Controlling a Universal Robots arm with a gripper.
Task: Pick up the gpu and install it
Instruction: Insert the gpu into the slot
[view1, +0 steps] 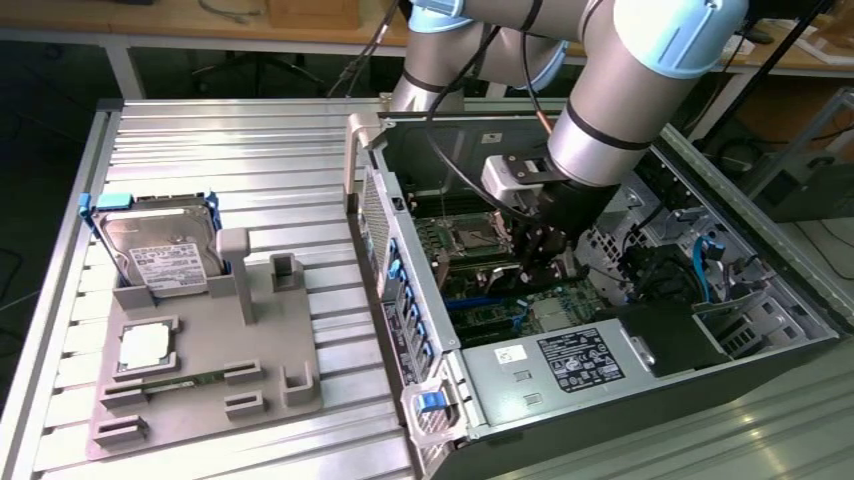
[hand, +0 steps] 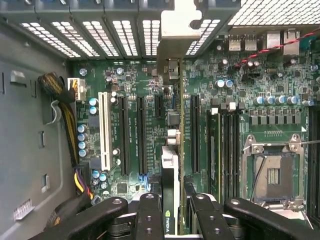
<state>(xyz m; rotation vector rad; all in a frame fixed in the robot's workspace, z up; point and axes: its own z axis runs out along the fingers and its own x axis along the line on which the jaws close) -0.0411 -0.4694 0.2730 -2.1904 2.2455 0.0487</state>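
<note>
Inside computer case (view1: 747, 330), tool (hand: 174, 210) gripping gpu (hand: 170, 165)

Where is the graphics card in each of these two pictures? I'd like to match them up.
Exterior view: the gpu hangs edge-on, dark and partly hidden, under the gripper inside the open computer case.
Wrist view: the gpu is the thin upright card between the gripper fingers, its silver bracket toward the case's rear vents, over the motherboard slots.
Shared landmark: the silver CPU socket.
</note>
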